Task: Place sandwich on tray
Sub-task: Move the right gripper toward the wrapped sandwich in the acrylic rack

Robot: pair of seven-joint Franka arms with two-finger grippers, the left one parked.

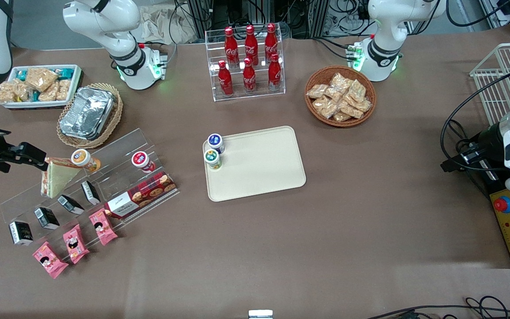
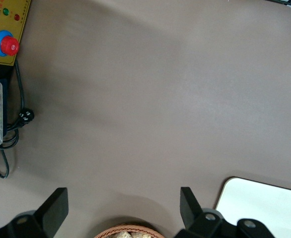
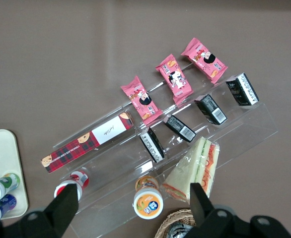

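Six red Coca-Cola bottles (image 1: 249, 60) stand in a clear rack at the tray's (image 1: 259, 170) twelve o'clock. The sandwich (image 1: 55, 177) leans on the clear stepped stand (image 1: 117, 186) toward the working arm's end, at the tray's nine o'clock, beside a red plaid cookie box whose script is unreadable. The gripper (image 3: 130, 208) hovers above the stand, fingers spread wide, grasping nothing.
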